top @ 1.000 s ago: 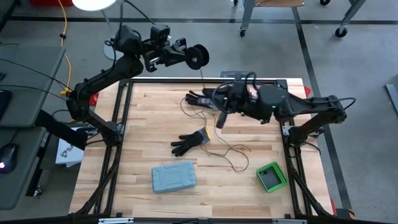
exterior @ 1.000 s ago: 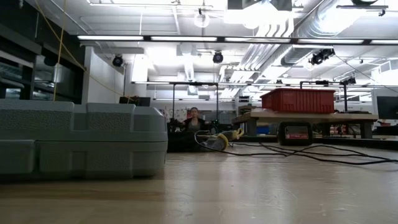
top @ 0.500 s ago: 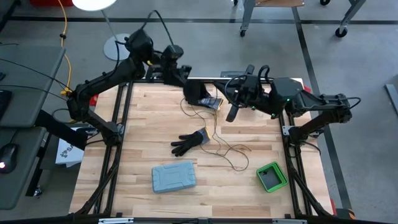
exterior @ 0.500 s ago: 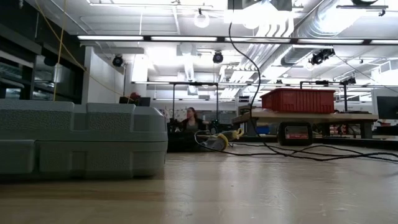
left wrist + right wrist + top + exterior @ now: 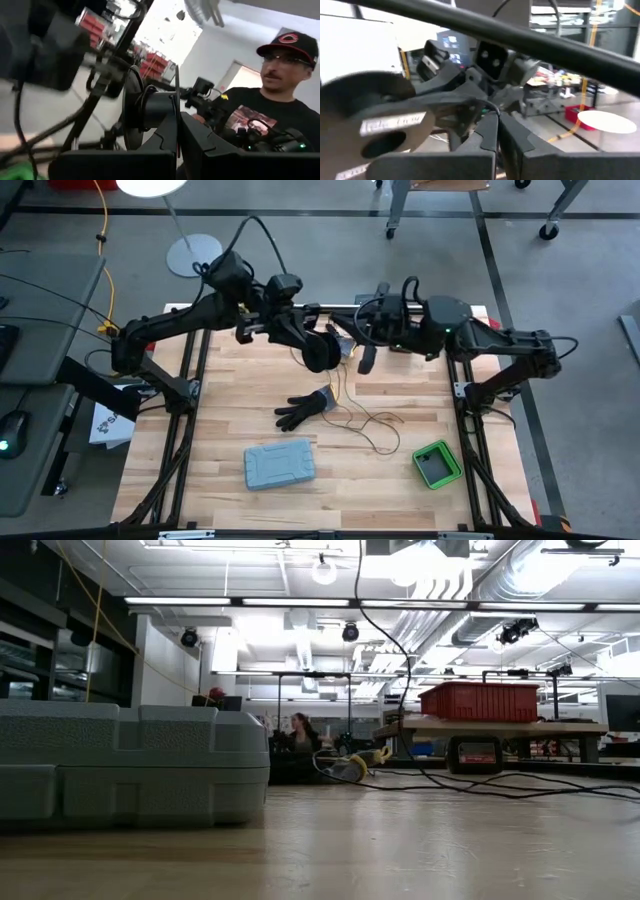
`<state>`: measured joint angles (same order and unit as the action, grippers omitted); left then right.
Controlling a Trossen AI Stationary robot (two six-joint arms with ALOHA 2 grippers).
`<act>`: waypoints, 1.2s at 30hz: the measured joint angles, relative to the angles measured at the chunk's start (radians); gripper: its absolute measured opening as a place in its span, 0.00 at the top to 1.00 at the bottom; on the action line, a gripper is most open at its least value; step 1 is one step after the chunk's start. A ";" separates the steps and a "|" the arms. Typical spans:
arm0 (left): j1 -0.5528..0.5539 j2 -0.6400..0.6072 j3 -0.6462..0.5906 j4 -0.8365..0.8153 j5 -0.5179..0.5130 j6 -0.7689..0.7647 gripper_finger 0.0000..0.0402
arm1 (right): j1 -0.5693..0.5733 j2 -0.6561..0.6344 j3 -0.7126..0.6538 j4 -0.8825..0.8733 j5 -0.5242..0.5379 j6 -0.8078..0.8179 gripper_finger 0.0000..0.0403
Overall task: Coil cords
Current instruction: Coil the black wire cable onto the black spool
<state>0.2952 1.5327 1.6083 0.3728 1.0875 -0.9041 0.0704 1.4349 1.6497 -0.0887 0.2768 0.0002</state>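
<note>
The cord point(image 5: 366, 426) is a thin dark wire. It lies in loose bends on the wooden table and rises from there to my grippers; the low view shows it as a strand point(image 5: 398, 645) hanging from above. Above the table's far middle, my left gripper point(image 5: 312, 340) is shut on a black spool point(image 5: 323, 352). My right gripper point(image 5: 365, 361) is just right of the spool, shut on the cord point(image 5: 488, 105). My left gripper pinches the thin edge of one spool flange point(image 5: 176, 92) between its two fingers, coming roughly level from the table's left. The spool is lifted clear of the table. My right gripper pinches the cord point(image 5: 491, 107) at its fingertips, right next to the spool point(image 5: 385, 125). Below the gripper the cord hangs slack to the table.
A black glove point(image 5: 301, 408) lies at mid table, with a grey case point(image 5: 280, 465) near the front edge and a green box point(image 5: 437, 464) at the front right. The case fills the left of the low view point(image 5: 130, 765). A person point(image 5: 272, 107) stands beyond the table.
My left gripper has carried the spool from beyond the table's far edge toward the near side, up close to my right gripper. My right gripper has shifted slightly toward the far edge. A strand of cord now hangs in the low view where none hung before.
</note>
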 joint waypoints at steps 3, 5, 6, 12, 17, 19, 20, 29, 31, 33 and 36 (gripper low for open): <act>-0.011 0.014 0.000 0.050 -0.022 -0.027 1.00 | 0.000 0.016 0.000 0.041 -0.047 0.003 1.00; -0.016 0.022 -0.001 0.080 -0.042 -0.034 1.00 | 0.000 0.024 0.000 0.071 -0.076 0.009 1.00; -0.018 0.025 -0.001 0.106 -0.056 -0.033 1.00 | 0.000 0.025 0.000 0.076 -0.090 0.019 1.00; -0.022 0.025 -0.001 0.194 -0.127 0.004 1.00 | 0.000 0.036 0.000 0.114 -0.171 0.051 1.00; -0.022 0.025 -0.001 0.292 -0.230 0.051 1.00 | 0.000 0.066 0.000 0.146 -0.209 0.110 1.00; -0.020 0.025 -0.001 0.311 -0.253 0.083 1.00 | 0.000 0.086 0.000 0.164 -0.220 0.129 1.00; -0.016 0.025 -0.001 0.313 -0.257 0.094 1.00 | 0.000 0.095 0.000 0.168 -0.225 0.133 1.00; 0.091 0.008 -0.002 0.286 -0.241 0.144 1.00 | 0.005 0.079 0.001 0.137 -0.206 0.138 1.00; 0.126 -0.005 -0.002 0.279 -0.225 0.133 1.00 | 0.005 0.067 0.001 0.124 -0.198 0.133 1.00; 0.156 -0.018 -0.002 0.256 -0.197 0.131 1.00 | 0.004 0.059 0.002 0.105 -0.182 0.132 1.00; 0.186 -0.029 -0.002 0.216 -0.182 0.131 1.00 | 0.004 0.056 0.001 0.097 -0.157 0.131 1.00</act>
<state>0.4813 1.5036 1.6066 0.5889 0.9054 -0.7727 0.0741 1.4906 1.6508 0.0081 0.1194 0.1309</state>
